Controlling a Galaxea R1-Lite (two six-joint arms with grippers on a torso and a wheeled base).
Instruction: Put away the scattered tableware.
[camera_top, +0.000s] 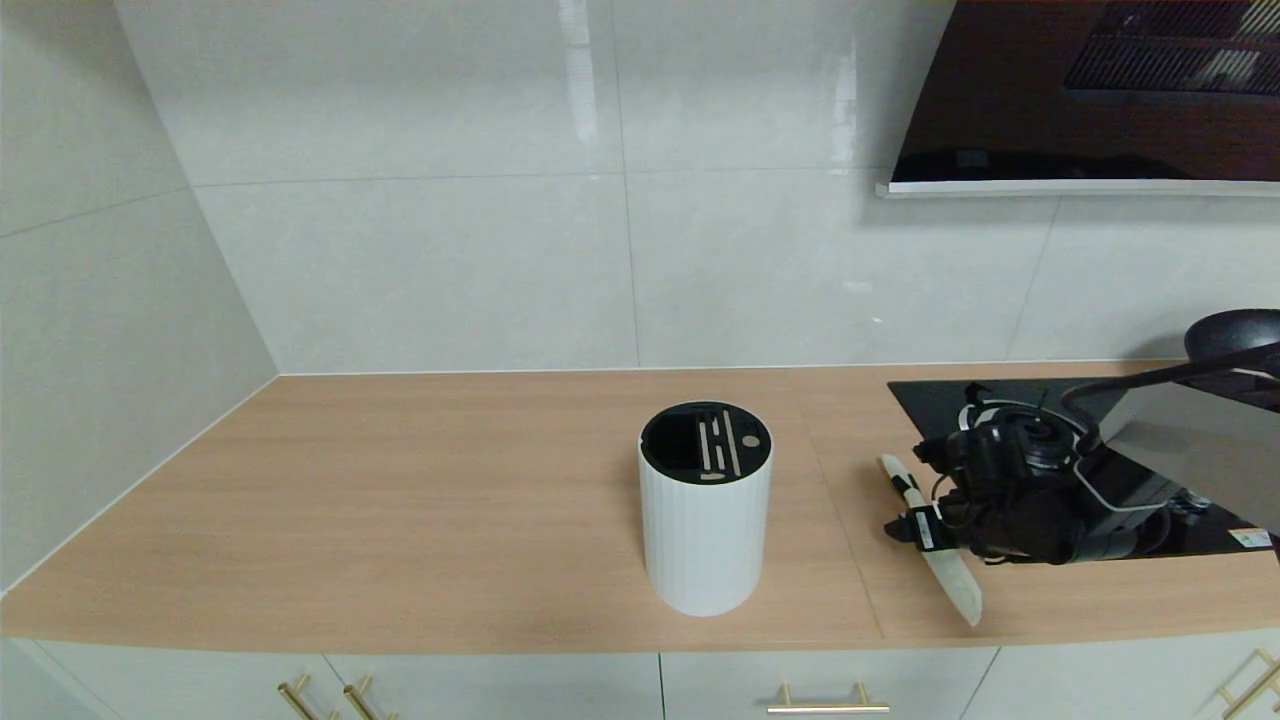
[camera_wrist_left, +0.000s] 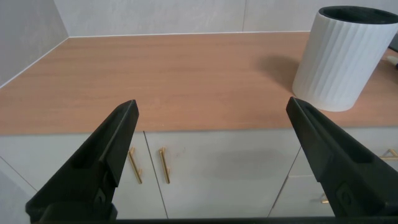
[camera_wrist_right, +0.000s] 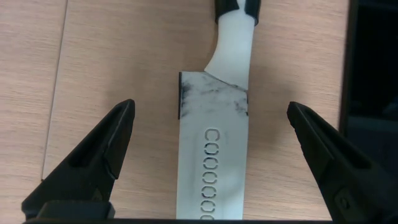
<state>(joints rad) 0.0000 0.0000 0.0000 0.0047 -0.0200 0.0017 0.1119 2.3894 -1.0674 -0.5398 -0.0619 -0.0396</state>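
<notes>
Running nearest, the counter's (camera_top: 400, 500) front edge passes just before the white knife holder (camera_top: 705, 530), with broad bare wood to the holder's left as far as the corner wall. The left gripper (camera_wrist_left: 210, 109) hangs off that edge, nearer than the holder, facing the cabinet doors (camera_wrist_left: 205, 180), fingers spread and empty. Right of the holder the knife (camera_top: 958, 588) lies flat, tip toward the front edge, handle toward the black cooktop (camera_top: 930, 400). The right gripper (camera_wrist_right: 210, 106) hovers over the blade, fingers wide on either side, clear of it.
</notes>
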